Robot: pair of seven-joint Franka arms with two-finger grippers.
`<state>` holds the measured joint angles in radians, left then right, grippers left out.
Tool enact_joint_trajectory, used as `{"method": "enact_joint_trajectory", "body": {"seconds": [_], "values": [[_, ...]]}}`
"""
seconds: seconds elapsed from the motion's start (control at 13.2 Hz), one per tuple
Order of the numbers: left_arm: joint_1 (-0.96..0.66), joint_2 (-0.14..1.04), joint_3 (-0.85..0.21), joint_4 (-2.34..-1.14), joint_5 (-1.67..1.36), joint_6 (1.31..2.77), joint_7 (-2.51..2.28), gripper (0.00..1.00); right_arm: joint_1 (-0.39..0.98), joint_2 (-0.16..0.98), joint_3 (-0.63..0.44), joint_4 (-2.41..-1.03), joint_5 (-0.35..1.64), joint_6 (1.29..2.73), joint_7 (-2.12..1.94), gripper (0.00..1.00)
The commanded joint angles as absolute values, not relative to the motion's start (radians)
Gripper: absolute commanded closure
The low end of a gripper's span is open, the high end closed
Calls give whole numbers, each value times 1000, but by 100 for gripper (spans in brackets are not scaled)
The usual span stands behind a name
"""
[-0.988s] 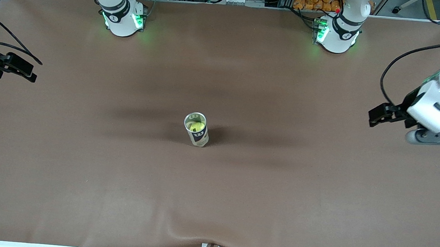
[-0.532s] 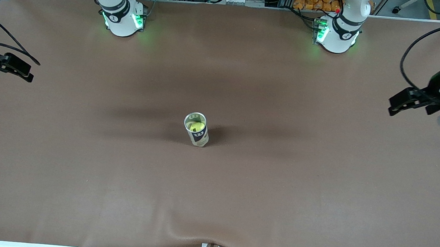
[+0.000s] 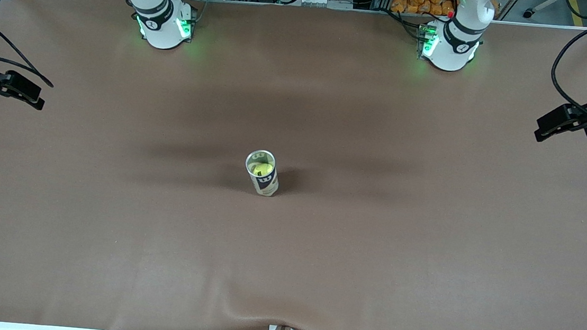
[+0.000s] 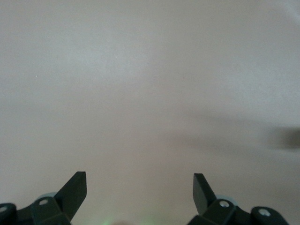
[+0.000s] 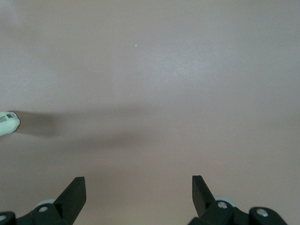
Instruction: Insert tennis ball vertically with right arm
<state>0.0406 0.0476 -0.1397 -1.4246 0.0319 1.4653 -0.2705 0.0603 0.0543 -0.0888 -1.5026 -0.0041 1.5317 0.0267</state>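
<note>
The tennis ball [image 3: 260, 169] sits inside the can [image 3: 262, 173], which stands upright near the middle of the desk [image 3: 370, 257]; through the open mouth I see the yellow felt a little below the rim. So the insertion itself looks done to me, and the step in hand is, as I judge it, clearing away without upsetting anything.

My right pincer [image 3: 26, 92] hangs over the right arm's end of the desk, well apart from the can, its fingers [image 5: 75, 194] spread wide with nothing between them. In the right wrist view only bare desk lies under them, and the can [image 5: 8, 123] just peeps in at the edge of that picture. My left pincer [image 3: 560, 123] is over the left arm's end of the desk, equally spread [image 4: 139, 192] and empty, with bare desk below; that arm is still drawing away.

To do this well, I would keep both pincers high and out at the ends, since the can is tall and narrow and a cable or elbow sweeping through the middle could tip it. I would not reach back toward it unless the ball proved to sit crooked, and from here it seems settled, though I cannot tell how deep it lies. Any homing move should be slow and go round the middle, not across it.
</note>
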Motion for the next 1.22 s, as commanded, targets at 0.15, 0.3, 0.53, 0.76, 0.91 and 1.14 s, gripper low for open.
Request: {"method": "enact_joint_trajectory", "body": {"seconds": [0.15, 0.3, 0.53, 0.76, 0.91, 1.14], "values": [[32, -3, -110, -1473, 9, 1457, -261, 0, 48, 31, -84, -1508, -6, 1525, 12, 0], [31, -2, -69, -1483, 9, 1460, -256, 0, 43, 28, -83, -1506, -6, 1525, 11, 0], [37, -1, -48, -1509, 9, 1465, -186, 0, 38, 12, -84, -1509, -5, 1520, 11, 0], [41, -2, -46, -1528, 6, 1520, -137, 0, 37, 11, -83, -1511, -5, 1519, 11, 0], [41, -3, -43, -1558, 5, 1577, -83, 0, 37, 11, -81, -1513, -5, 1517, 11, 0], [40, -2, -40, -1560, 9, 1598, -57, 0, 37, 12, -83, -1511, -5, 1517, 11, 0]]}}
